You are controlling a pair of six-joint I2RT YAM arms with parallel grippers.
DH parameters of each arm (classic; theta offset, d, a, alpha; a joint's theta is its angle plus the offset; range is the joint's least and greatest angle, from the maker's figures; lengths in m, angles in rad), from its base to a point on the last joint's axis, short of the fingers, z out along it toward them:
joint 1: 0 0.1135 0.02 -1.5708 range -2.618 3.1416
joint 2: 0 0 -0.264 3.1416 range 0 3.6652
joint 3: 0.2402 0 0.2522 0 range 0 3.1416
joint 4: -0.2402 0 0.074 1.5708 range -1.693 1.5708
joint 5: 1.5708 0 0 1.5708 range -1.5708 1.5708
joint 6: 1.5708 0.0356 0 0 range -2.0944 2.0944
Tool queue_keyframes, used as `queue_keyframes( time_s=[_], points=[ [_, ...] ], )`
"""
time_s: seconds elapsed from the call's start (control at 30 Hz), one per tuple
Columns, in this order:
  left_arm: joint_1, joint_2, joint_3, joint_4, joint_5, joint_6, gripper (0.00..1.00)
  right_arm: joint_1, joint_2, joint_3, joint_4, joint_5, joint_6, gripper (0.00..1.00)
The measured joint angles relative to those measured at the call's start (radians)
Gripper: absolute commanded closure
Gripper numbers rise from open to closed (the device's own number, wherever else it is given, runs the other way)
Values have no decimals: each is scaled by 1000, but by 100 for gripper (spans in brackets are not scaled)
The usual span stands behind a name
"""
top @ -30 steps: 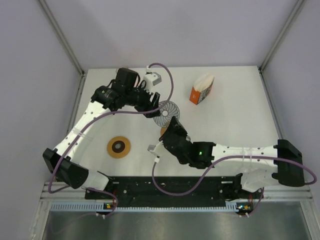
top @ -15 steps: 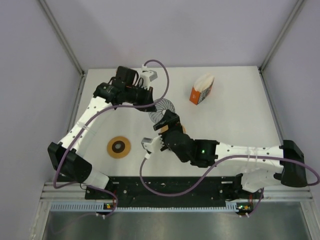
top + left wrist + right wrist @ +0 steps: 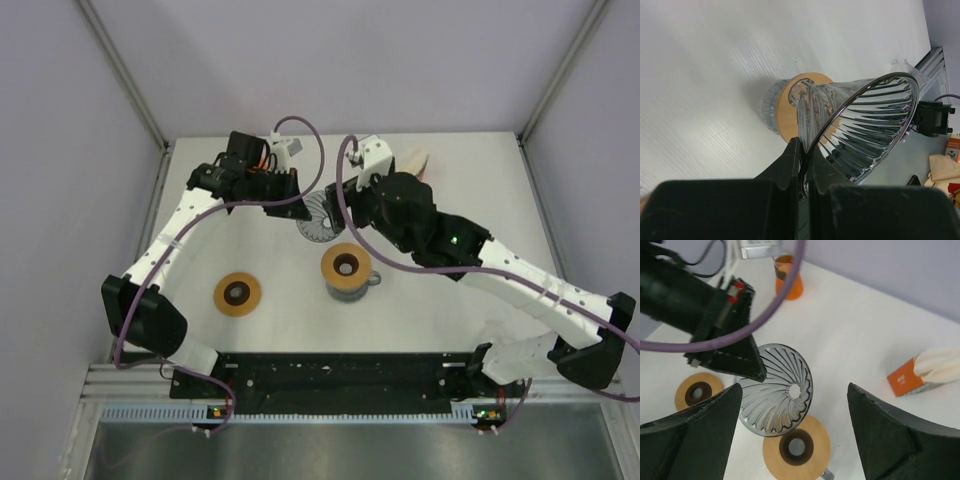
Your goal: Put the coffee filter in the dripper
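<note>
1. Pinching the rim of the clear ribbed glass dripper (image 3: 865,130) in the closed left end effector (image 3: 802,150), tilted.
2. Hovering open and empty with the right end effector (image 3: 794,388) just above it.
3. Untouched: white paper coffee filters in orange box (image 3: 927,367), well right of it.
4. Left to do, apparently: fetch a filter, seat it.

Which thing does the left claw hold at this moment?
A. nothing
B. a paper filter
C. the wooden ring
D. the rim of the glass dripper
D: the left claw is shut on the thin rim of the ribbed glass dripper, as the left wrist view shows.
</note>
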Motion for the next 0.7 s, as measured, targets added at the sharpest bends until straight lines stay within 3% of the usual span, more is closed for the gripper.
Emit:
queue_keyframes(
  time_s=[0.17, 0.33, 0.5, 0.53, 0.63, 0.7],
  points=[
    [0, -16, -34, 13, 5, -33, 100, -149, 62, 0, -80, -109, 240, 33],
    [0, -56, -71, 39, 27, -60, 100, -163, 153, 16, -133, -172, 310, 52],
    [0, -80, -85, 40, 44, -74, 100, -164, 242, 60, -197, -194, 333, 99],
    [0, -81, -85, 41, 39, -73, 98, -165, 249, 61, -198, -201, 335, 100],
    [-8, -83, -90, 41, 21, -82, 59, -175, 261, 73, -215, -181, 370, 100],
    [-7, -85, -90, 32, 24, -66, 52, -181, 260, 73, -237, -213, 364, 100]
  ],
)
